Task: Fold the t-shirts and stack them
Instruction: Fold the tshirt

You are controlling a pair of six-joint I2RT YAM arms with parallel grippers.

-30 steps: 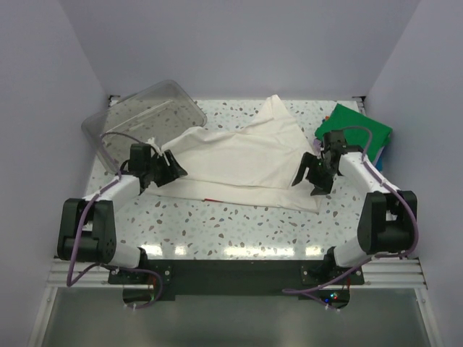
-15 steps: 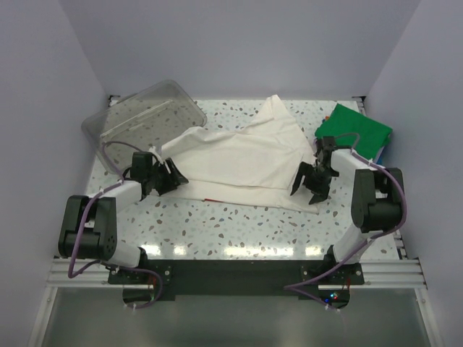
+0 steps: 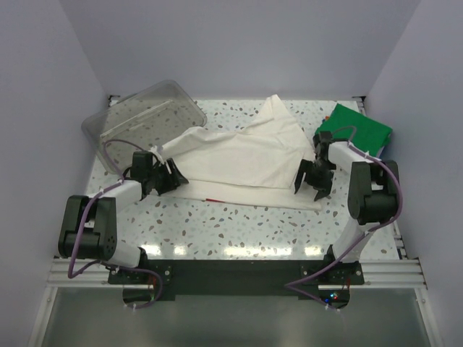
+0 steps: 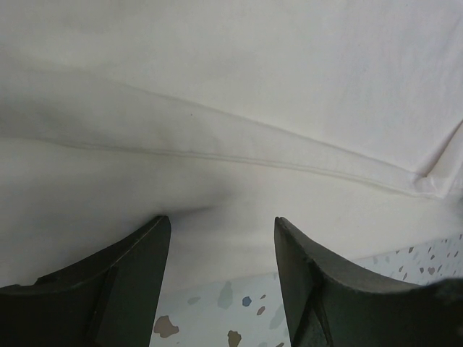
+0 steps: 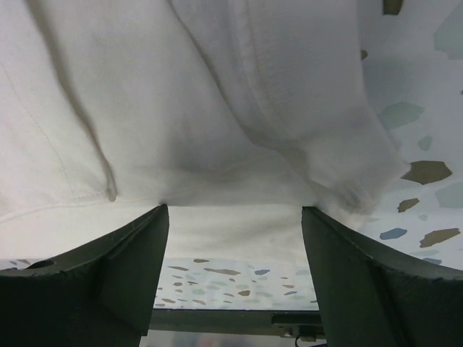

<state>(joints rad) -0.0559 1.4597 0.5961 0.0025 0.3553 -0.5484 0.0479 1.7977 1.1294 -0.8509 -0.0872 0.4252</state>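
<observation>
A cream-white t-shirt (image 3: 246, 159) lies spread over the middle of the speckled table (image 3: 239, 224). Its long axis runs from side to side between the two arms, and one peak of cloth points toward the far wall. Much of the garment is hard to read. Neck and sleeves are lost in the folds, and no print shows apart from a thin red mark (image 3: 213, 199) peeping out at the near hem. At the far left the shirt reaches the clear tub (image 3: 145, 116), which sits tilted in the back left corner.

The left gripper (image 3: 171, 176) sits low at the shirt's left end. In its wrist view its jaws stand apart, astride the hem, with cloth filling the frame above and a strip of table below. The right gripper (image 3: 312, 181) is down at the shirt's right near corner. Its jaws are spread wide, the rumpled corner lies just ahead of them, and nothing is clamped between them.

At the back right a folded green shirt (image 3: 354, 130) tops a pile near the wall. It hides whatever is beneath, save a sliver of blue cloth (image 3: 384, 152) at its right edge.
</observation>
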